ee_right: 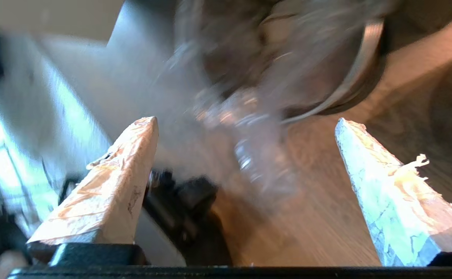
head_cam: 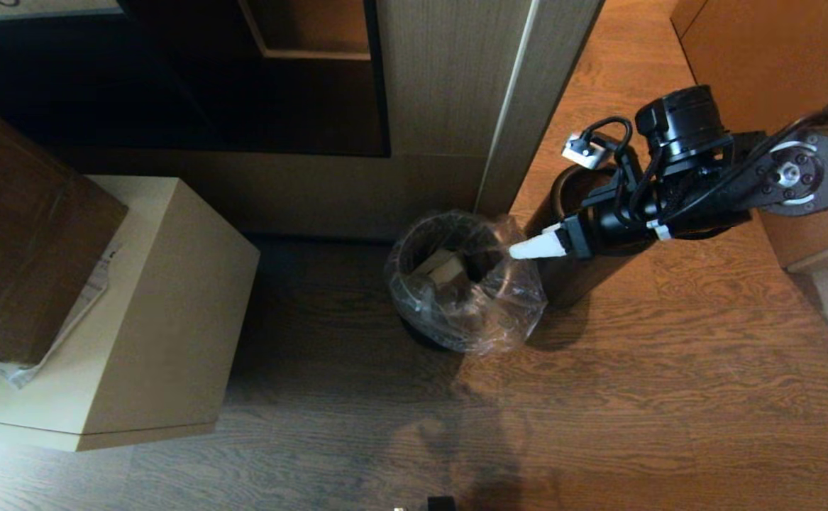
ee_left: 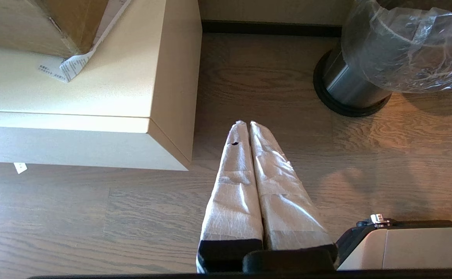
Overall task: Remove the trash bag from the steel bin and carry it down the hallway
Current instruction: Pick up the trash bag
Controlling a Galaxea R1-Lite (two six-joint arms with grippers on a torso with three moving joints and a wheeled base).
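Note:
The steel bin [head_cam: 424,333] stands on the wooden floor by a door post, lined with the crinkled clear trash bag [head_cam: 484,312], whose edge is folded over the rim. Pale scraps lie inside. My right gripper [head_cam: 527,241] hangs just above the bin's right rim, open with nothing between its fingers. In the right wrist view, the right gripper [ee_right: 245,122] has the blurred trash bag [ee_right: 256,151] and the bin's rim [ee_right: 365,66] ahead of it. My left gripper [ee_left: 245,124] is shut and empty, high over the floor, left of the steel bin [ee_left: 346,85] and trash bag [ee_left: 404,50]. The hallway is out of view.
A pale box [head_cam: 137,305] with a brown carton [head_cam: 16,234] on it stands left of the bin. A wooden cabinet [head_cam: 442,106] and a door post [head_cam: 520,121] rise close behind it. Another wooden unit [head_cam: 775,64] is at the right.

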